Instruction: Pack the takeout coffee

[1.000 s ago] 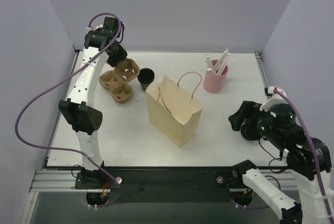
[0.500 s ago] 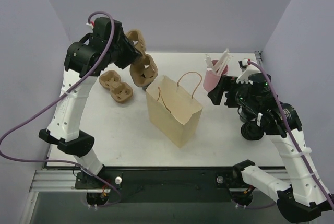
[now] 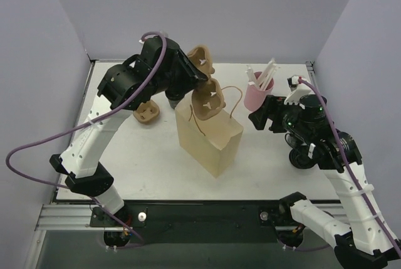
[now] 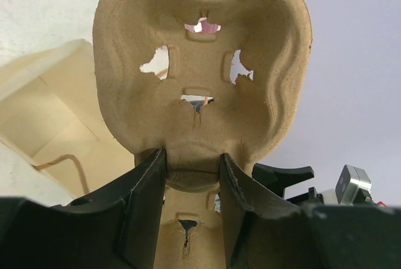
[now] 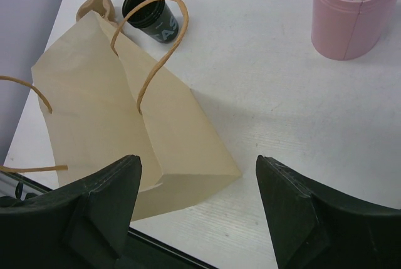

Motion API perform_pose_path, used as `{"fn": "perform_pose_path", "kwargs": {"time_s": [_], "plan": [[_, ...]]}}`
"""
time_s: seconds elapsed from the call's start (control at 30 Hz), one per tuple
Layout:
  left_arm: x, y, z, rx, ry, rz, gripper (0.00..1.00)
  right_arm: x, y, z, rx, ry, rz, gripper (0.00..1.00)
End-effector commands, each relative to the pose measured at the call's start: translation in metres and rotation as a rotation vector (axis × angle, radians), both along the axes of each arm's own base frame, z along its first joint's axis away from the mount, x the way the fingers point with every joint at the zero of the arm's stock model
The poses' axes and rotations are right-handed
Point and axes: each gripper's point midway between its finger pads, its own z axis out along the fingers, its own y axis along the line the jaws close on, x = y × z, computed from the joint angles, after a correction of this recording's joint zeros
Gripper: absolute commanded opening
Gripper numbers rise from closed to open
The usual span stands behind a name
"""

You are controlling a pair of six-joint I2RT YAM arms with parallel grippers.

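My left gripper [image 3: 199, 82] is shut on the middle of a brown moulded cup carrier [image 3: 212, 101], which hangs upright over the open top of the tan paper bag [image 3: 210, 137]. In the left wrist view the gripper [image 4: 192, 156] pinches the waist of the carrier [image 4: 200, 62], with the bag [image 4: 44, 118] below on the left. My right gripper [image 3: 263, 115] hovers open to the right of the bag. In the right wrist view this gripper [image 5: 197, 162] holds nothing, above the bag [image 5: 100, 112]. A black coffee cup [image 5: 150, 14] stands behind the bag.
A second cup carrier [image 3: 145, 114] lies on the table at the back left. A pink cup of white sticks [image 3: 258, 95] stands at the back right, close behind my right gripper. The bag's handles [image 5: 153, 43] stick up.
My left arm has swung the carrier from the back left to above the bag. My right arm has moved slightly towards the bag.
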Motion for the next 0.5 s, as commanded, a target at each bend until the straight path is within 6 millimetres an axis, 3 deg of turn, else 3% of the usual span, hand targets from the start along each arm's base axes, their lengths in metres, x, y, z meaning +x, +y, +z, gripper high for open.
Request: {"fn": "perform_pose_path", "kwargs": {"time_s": [0.0,0.3,0.47], "plan": [[0.002,-0.03,0.024,-0.205,0.02,0.068,0.27,-0.004,-0.003,0.006,0.008,-0.038,-0.013,0.75],[-0.005,-0.046,0.006,-0.208,0.064,0.146,0.25,-0.009,-0.01,0.01,-0.012,-0.043,-0.027,0.75],[-0.012,-0.044,-0.005,-0.207,0.071,0.207,0.25,-0.011,-0.013,0.008,-0.017,-0.04,-0.038,0.75]]}}
